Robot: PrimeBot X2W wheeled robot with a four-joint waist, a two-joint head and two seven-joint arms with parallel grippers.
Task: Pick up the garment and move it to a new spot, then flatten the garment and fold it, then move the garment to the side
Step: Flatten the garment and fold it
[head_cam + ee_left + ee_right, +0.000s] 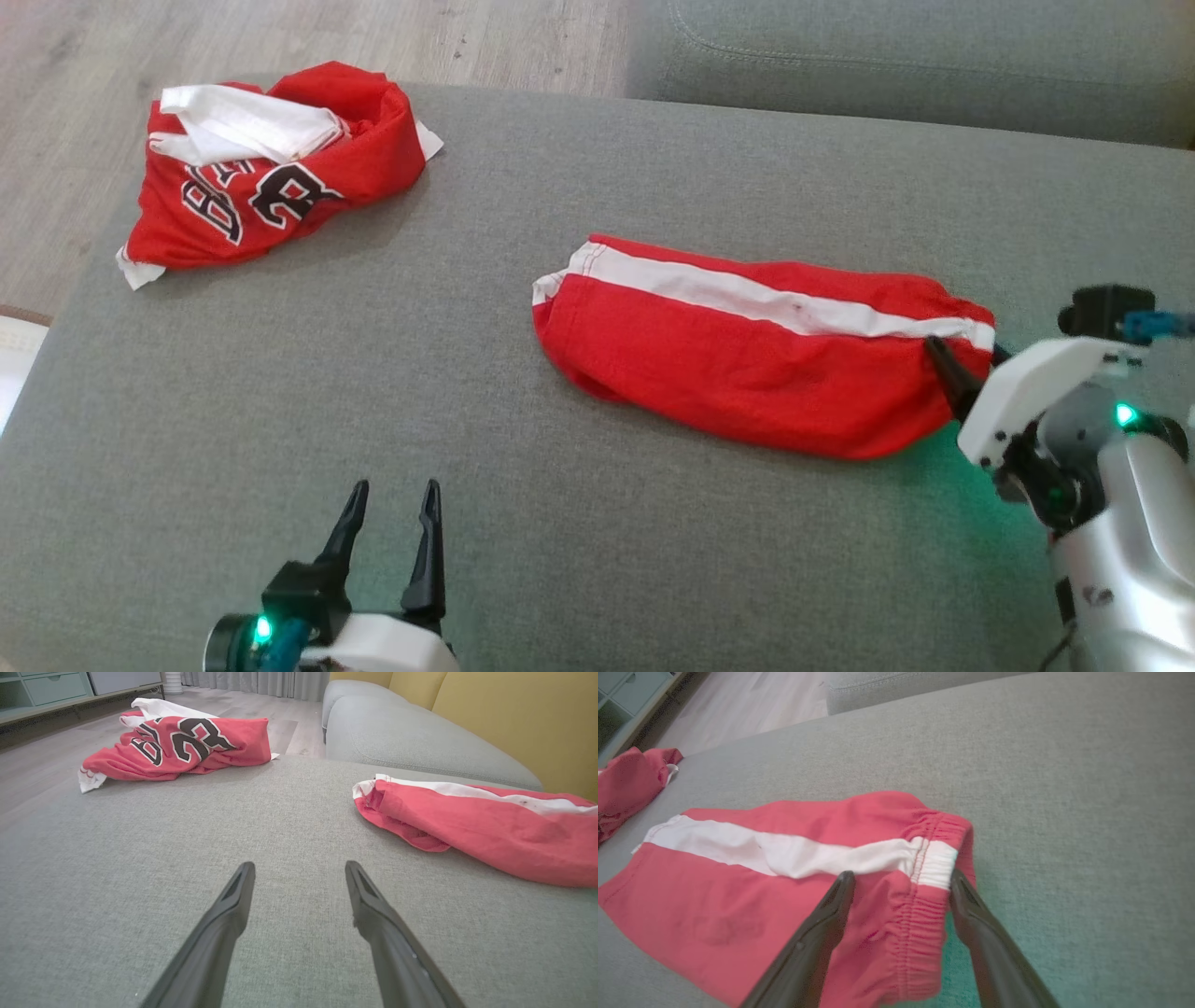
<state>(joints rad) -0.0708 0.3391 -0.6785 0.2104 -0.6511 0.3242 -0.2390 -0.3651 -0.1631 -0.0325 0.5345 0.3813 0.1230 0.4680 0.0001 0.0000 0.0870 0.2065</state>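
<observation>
In the middle of the grey fabric sofa cushion [560,560] lie red cloth shorts [747,345] w/ white stripe. R gripper [901,877], jaws open, over their waistband [920,905] at cushion's right. L gripper [395,487], open too, at cushion's front. Crumpled red jersey [271,177]: far-left corner.

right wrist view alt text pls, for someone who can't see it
The right gripper is open, its two dark fingers on either side of the gathered waistband of red shorts with a white stripe, lying on a grey cushion. A second red garment lies at the left edge.
</observation>
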